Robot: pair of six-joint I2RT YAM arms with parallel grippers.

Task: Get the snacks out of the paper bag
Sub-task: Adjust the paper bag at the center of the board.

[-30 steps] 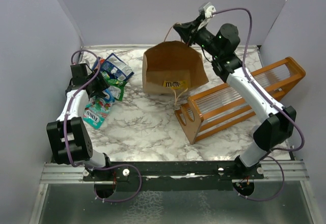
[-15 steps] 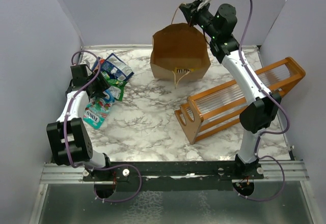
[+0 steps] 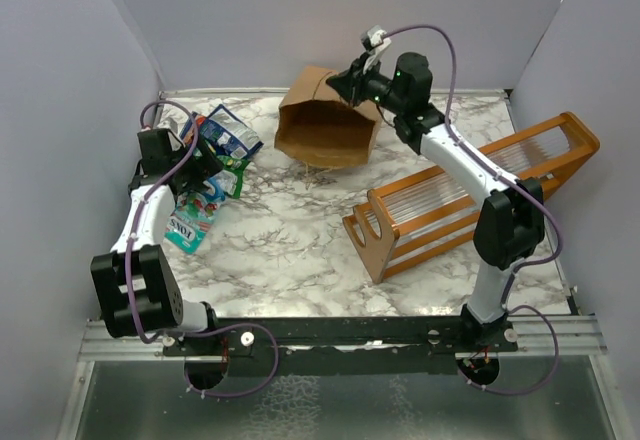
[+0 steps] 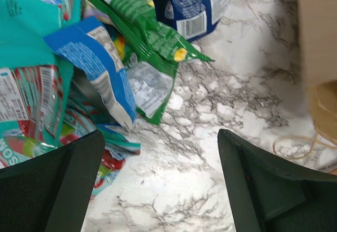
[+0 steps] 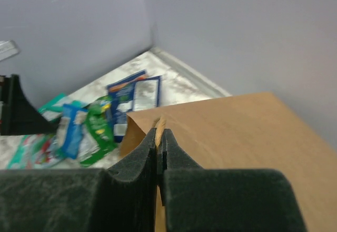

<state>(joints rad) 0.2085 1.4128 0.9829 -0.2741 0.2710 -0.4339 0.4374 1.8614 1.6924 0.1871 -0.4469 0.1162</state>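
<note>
The brown paper bag (image 3: pixel 325 128) hangs tilted at the back middle of the table. My right gripper (image 3: pixel 350 78) is shut on its twisted paper handle (image 5: pixel 159 128), with the bag's side (image 5: pixel 242 137) right under the fingers. The snacks (image 3: pixel 212 165) lie in a pile at the left: a blue-and-white packet (image 4: pixel 192 5), a green one (image 4: pixel 150 37), a blue one (image 4: pixel 102 63) and a teal one (image 4: pixel 26 42). No yellow packet shows. My left gripper (image 4: pixel 158 190) is open and empty over the edge of the pile. The bag's edge (image 4: pixel 318 31) shows at the right of the left wrist view.
An orange wooden rack with clear slats (image 3: pixel 470 195) lies at the right of the marble table (image 3: pixel 290 240). Grey walls close off the left, back and right sides. The snack pile also shows in the right wrist view (image 5: pixel 87 129).
My right gripper has lifted the bag by its handle, then carried it left and lower, tipping it. The yellow packet seen inside it earlier is out of sight. The left arm has barely moved.
</note>
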